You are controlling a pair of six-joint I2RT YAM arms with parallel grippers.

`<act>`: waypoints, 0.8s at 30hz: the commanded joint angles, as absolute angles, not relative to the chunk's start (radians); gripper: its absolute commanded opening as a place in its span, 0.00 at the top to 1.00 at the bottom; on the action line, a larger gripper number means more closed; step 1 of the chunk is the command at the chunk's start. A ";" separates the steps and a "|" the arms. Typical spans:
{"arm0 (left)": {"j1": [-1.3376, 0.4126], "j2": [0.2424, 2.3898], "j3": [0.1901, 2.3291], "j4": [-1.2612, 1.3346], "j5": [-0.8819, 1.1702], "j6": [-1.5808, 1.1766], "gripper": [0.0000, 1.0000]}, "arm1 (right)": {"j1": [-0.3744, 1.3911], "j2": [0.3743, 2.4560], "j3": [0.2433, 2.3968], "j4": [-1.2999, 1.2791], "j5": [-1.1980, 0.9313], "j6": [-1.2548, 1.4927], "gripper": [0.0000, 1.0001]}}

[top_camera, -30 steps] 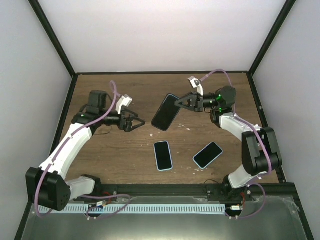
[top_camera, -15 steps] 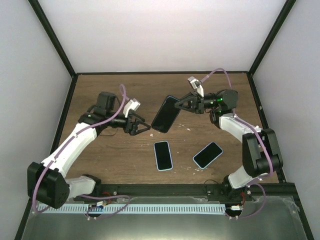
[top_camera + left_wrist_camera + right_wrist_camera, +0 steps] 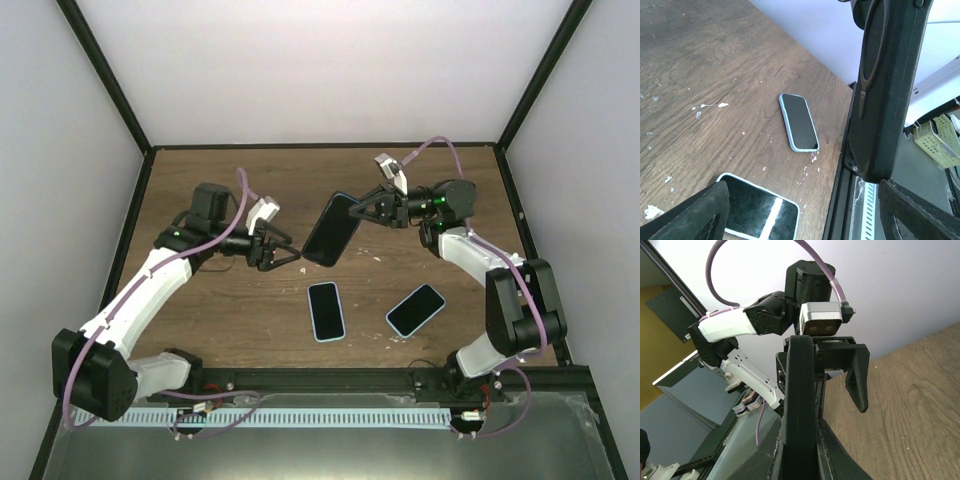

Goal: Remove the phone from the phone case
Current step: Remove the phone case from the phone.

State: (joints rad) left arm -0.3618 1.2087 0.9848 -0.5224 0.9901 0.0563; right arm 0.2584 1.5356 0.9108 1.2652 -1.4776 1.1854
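A black phone in a black case (image 3: 333,228) is held off the table at centre, tilted. My right gripper (image 3: 362,207) is shut on its upper end; in the right wrist view the phone (image 3: 800,405) stands edge-on between my fingers (image 3: 800,452). My left gripper (image 3: 286,251) is open, just left of the phone's lower end and apart from it. In the left wrist view the case's back (image 3: 885,90) rises at right, just above my right finger (image 3: 920,212); the left finger (image 3: 690,215) is at bottom left.
Two phones in light-blue cases lie screen up on the wooden table (image 3: 220,310): one at centre front (image 3: 326,310) and one to its right (image 3: 415,310). Both show in the left wrist view, one far (image 3: 799,121) and one near (image 3: 757,212). A black frame rail (image 3: 330,378) runs along the near edge.
My left gripper has moved right, closer to the held phone's lower end. The right gripper has tilted the phone slightly and still holds it.
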 commanded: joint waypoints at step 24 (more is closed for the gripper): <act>-0.382 1.207 0.977 -0.492 1.012 0.076 0.22 | 0.278 1.506 0.911 1.244 -1.447 1.139 0.99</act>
State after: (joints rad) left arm -0.3725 1.2087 0.9848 -0.5102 0.9783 0.0570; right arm 0.2653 1.5356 0.9001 1.2346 -1.4807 1.1599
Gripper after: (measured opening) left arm 0.780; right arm 0.115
